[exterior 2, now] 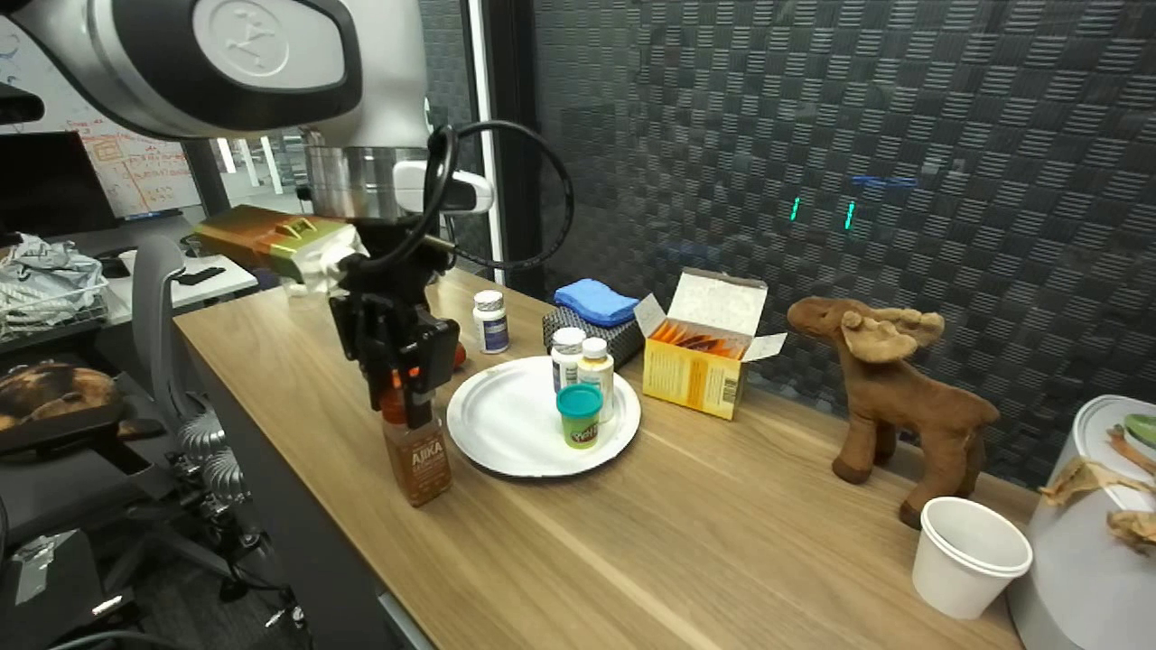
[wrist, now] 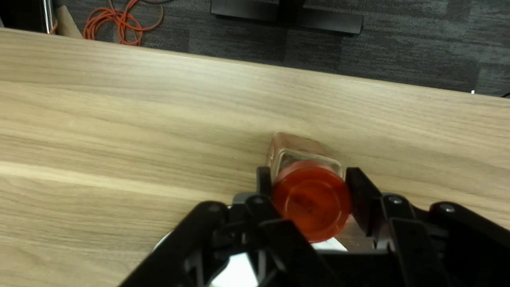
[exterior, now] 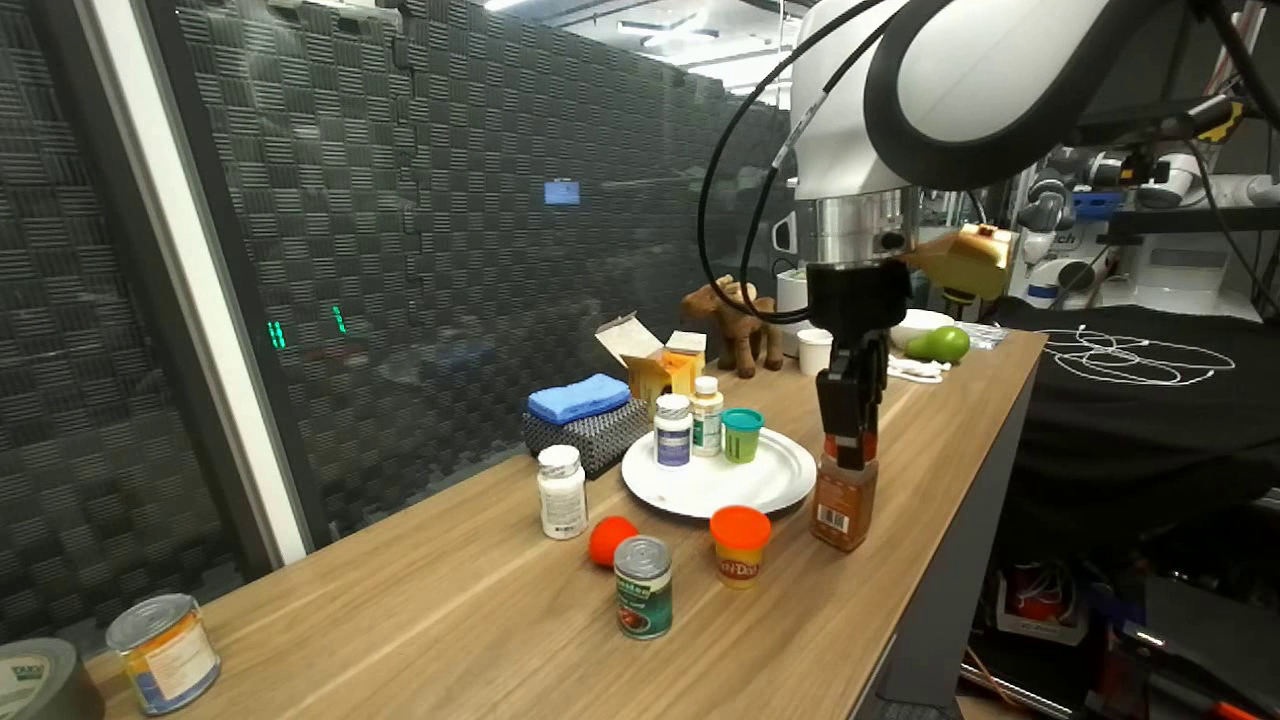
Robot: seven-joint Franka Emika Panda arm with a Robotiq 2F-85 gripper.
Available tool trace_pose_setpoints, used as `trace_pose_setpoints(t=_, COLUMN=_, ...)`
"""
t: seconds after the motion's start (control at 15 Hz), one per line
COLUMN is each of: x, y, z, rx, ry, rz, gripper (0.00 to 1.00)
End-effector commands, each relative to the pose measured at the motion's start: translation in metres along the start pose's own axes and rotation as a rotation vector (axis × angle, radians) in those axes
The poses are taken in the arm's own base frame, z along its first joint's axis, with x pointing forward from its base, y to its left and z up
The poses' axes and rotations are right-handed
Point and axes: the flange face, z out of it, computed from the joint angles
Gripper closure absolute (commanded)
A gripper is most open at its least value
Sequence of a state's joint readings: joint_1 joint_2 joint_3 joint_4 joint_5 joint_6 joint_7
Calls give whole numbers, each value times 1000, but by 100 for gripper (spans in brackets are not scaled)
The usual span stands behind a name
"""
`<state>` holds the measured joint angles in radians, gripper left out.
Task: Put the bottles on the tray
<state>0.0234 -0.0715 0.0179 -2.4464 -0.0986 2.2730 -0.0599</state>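
My tool [wrist: 309,185], clamped on the jar [exterior: 842,508]: grasp stage, I judge; next, upright lift onto the tray [exterior 2: 497,417] (just beside the tool).

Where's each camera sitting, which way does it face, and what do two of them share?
An exterior view sits toward the green can, looking along the table to the plush toy; arm and gripper show.
An exterior view sits toward the white cups, looking roughly oppositely; arm and gripper show.
The wrist view sits above the red-lidded jar, looking down, floor beyond the table; only the gripper shows.
Both exterior views share the arm, gripper, red-lidded jar, plush toy and white plate.
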Motion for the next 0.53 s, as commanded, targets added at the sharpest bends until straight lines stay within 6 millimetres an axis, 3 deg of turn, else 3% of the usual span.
trace_pose_setpoints(t=0.0, x=-9, y=-3, z=-38, rx=-45, ry=-30, rz=2, gripper=76)
trace_pose_setpoints(t=0.2, x=-5, y=-7, z=-62, rx=-29, ry=-50, rz=-29, gripper=76)
trace_pose_setpoints(t=0.47, x=22, y=-9, z=-79, rx=-23, ry=6, rz=-76, gripper=76)
